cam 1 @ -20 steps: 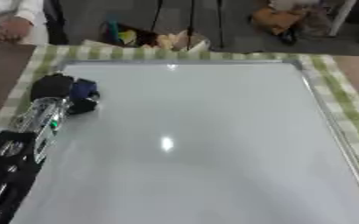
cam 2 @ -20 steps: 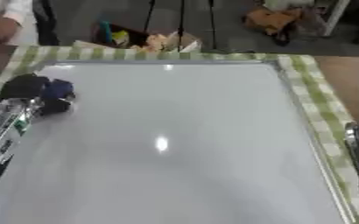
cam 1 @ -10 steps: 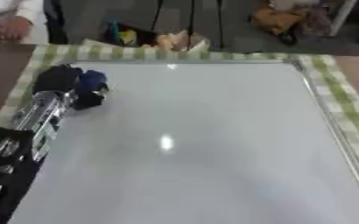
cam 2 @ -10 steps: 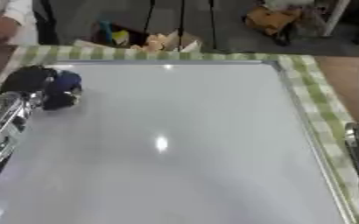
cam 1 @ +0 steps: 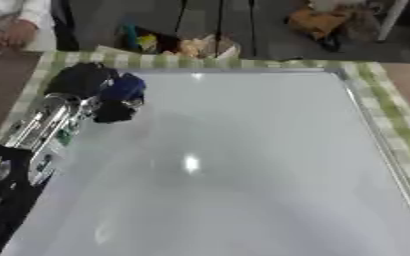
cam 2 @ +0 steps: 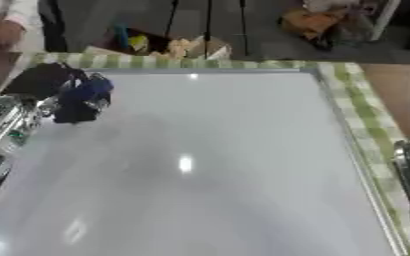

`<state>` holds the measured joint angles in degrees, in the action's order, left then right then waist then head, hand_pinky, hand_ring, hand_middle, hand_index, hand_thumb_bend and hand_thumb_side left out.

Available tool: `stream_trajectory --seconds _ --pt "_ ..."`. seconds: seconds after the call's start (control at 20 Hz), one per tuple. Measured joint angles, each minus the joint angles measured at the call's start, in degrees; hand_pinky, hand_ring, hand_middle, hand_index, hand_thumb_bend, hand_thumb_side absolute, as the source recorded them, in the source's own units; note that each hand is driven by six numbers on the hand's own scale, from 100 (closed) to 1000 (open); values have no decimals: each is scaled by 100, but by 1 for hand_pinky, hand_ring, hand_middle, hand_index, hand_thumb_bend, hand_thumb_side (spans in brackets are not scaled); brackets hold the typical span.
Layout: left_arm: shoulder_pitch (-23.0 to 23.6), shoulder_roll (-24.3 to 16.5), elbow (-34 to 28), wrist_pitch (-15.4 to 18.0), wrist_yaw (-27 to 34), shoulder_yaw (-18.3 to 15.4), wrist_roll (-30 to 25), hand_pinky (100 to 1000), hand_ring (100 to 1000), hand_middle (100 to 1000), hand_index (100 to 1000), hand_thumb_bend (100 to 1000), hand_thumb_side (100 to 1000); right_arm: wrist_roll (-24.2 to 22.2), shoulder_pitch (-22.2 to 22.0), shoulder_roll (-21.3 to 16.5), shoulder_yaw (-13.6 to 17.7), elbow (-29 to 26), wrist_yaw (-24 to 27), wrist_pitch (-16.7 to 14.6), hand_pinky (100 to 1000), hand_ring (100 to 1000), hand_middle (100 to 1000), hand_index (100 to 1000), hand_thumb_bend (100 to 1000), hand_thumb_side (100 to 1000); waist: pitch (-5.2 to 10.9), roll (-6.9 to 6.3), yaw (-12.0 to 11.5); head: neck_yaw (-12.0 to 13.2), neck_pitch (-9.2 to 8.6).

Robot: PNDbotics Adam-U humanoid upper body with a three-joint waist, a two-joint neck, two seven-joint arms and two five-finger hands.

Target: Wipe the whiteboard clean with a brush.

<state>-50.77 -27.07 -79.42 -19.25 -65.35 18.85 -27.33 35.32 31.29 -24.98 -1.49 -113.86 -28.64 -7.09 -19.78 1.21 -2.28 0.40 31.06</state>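
Left robot hand (cam 1: 84, 80): reaching from tabletop's left edge, curled round blue brush (cam 1: 121, 91) | brush: held above whiteboard (cam 1: 243, 165) near far-left corner | board's right and near areas open

The black left hand (cam 1: 84, 80), curled round the dark blue brush (cam 1: 123, 89), is now lifted above the glossy white whiteboard (cam 1: 243, 160), close to its far left corner.

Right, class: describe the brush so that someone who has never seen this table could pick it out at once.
Find the big whiteboard on the green checked cloth. Go to its far left corner, where the robot's left hand is curled over it. The brush is the small dark blue and black thing under that hand, held up above the board.
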Motion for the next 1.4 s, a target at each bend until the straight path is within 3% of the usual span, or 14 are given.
stream_trajectory --seconds 0.7,1.15,1.4 --pt "377 -363 -522 215 559 635 -77 296 454 478 773 100 845 -19 29 0 -32 0 1 -18 813 838 770 822 100 957 0 -2 5 15 -48" --pt "580 -549 -634 169 633 738 173 284 450 476 774 100 851 -23 44 -1 -32 0 1 -20 813 838 770 823 100 957 0 -3 -7 45 -129" --pt "802 -678 -813 123 1063 776 290 261 436 468 777 100 866 -23 45 -2 -32 0 1 -20 813 838 770 823 100 957 0 -1 -4 45 -144"
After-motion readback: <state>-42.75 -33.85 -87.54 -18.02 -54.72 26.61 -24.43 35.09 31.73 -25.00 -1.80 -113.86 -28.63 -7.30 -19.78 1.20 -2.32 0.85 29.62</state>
